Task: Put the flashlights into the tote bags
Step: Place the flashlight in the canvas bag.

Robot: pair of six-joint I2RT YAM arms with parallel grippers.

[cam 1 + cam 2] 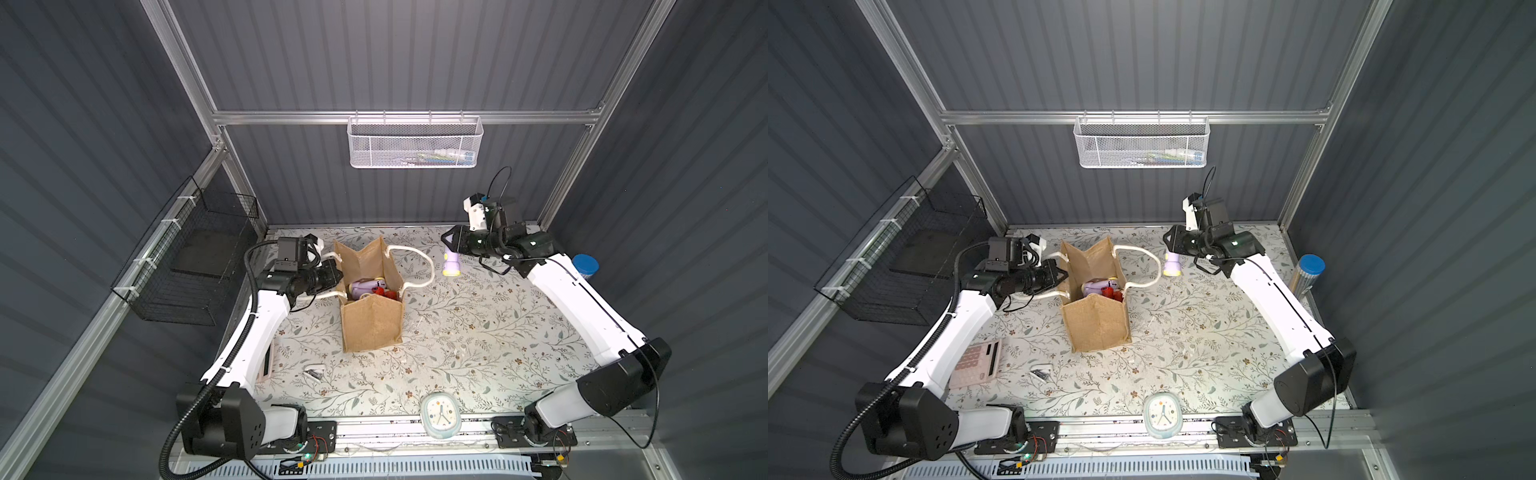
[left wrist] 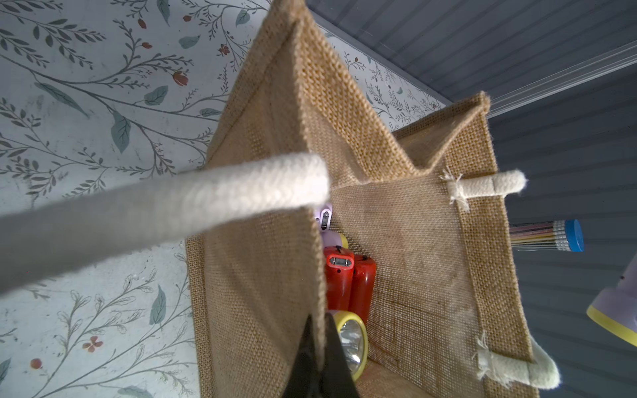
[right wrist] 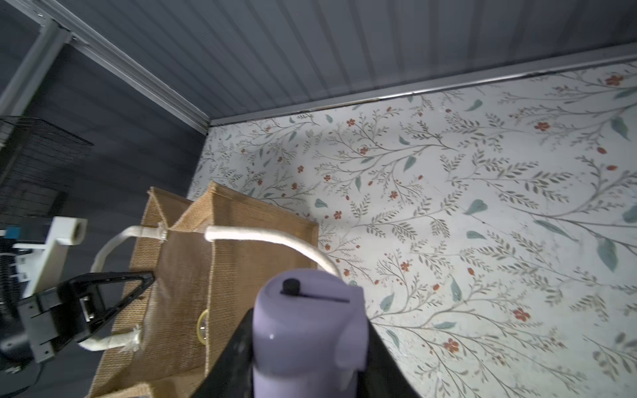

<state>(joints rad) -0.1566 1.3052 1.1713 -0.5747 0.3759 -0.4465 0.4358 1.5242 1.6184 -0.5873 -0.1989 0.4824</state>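
Observation:
The tan burlap tote bag [image 1: 372,320] [image 1: 1096,322] stands upright and open at mid-table, its white rope handles [image 1: 419,259] hanging out to both sides. My left gripper [image 1: 337,272] [image 2: 319,348] is shut on the bag's left wall at the rim. Inside lie red flashlights [image 2: 348,286] [image 1: 385,294] and lavender ones with yellow heads [image 2: 350,339] [image 1: 368,286]. My right gripper [image 1: 446,245] [image 3: 306,344] is shut on a lavender flashlight [image 1: 451,264] [image 1: 1172,266] [image 3: 306,324]. It holds it yellow head down above the table, to the right of the bag and behind it.
A clear tub of pencils with a blue cap [image 1: 585,266] stands at the right edge. A pale clock [image 1: 439,415] lies at the front edge, a pink calculator [image 1: 976,363] and a small metal piece [image 1: 314,372] front left. The white mesh basket [image 1: 415,141] and the black wire basket [image 1: 191,266] hang on the walls.

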